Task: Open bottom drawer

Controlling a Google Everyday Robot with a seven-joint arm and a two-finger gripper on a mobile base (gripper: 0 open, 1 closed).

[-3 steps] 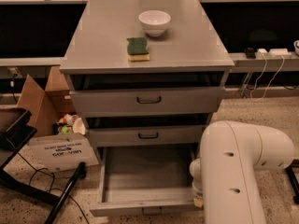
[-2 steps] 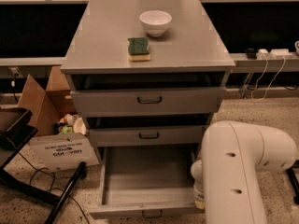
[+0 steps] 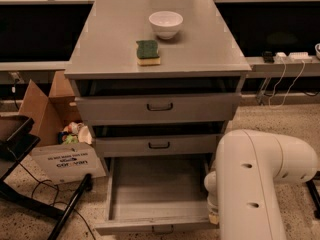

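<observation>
Cabinet (image 3: pixel 200 49) of grey metal is seen standing on the floor, with three drawers stacked in it. The robot's white arm (image 3: pixel 260 184) is seen low at the right, covering the right front corner of the lowest one.

The bottom drawer (image 3: pixel 157 184) is found pulled well out at floor level, below the middle drawer (image 3: pixel 125 146) and the top drawer (image 3: pixel 115 109), and its plain grey tray is shown bare. It is judged to be stiff sheet metal that will not flex or be harmed by a firm pull. With nothing seen inside, it is expected to be light and to slide straight along its runners, provided it is drawn squarely and not twisted to one side. The painted front panel (image 3: pixel 130 227) is judged too smooth and slim to be pinched well. Hold is best taken at the small dark bar handle (image 3: pixel 161 229) in the middle of that panel, which can be hooked or clasped from the front.

The gripper is hidden behind the arm, judged to be near the drawer's right front corner, and whether it is released or clenched cannot be told. The lower edge of the front panel is in view. The whole handle is shown. How much travel is left on the runners cannot be made out.
</observation>
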